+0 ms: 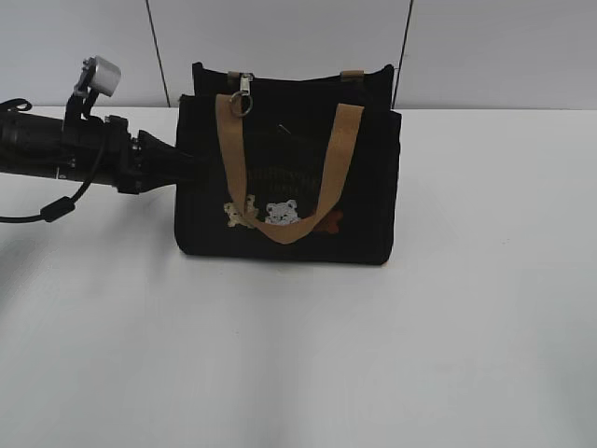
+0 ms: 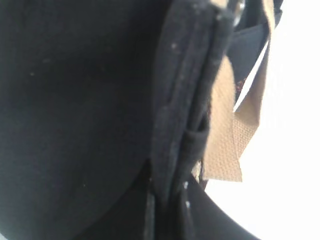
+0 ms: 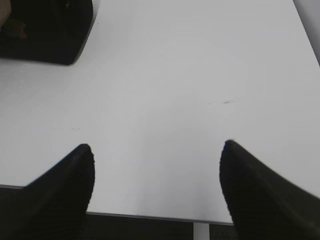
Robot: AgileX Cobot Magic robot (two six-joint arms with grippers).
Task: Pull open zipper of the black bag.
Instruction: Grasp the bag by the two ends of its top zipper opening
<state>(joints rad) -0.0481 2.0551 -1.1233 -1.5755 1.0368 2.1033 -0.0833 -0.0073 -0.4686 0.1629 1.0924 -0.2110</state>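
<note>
With the black bag (image 1: 289,187) standing upright mid-surface and the zipper (image 1: 244,96) pull at its top edge, the left gripper (image 1: 173,161) is seemingly pinching the bag's side seam, its jaws hidden, bracing while the right gripper (image 3: 156,187), jaws spread, is over bare table, well away from the ring.

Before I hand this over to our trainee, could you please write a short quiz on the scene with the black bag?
1. True or false: the right claw stands open over bare table.
2. In the exterior view, the zipper's silver pull hangs at the black bag's: A) upper left, B) upper right, C) bottom edge.
3. Fill in: the bag's front handle is ___ in colour.
Key: 1 true; 2 A; 3 tan.
</note>
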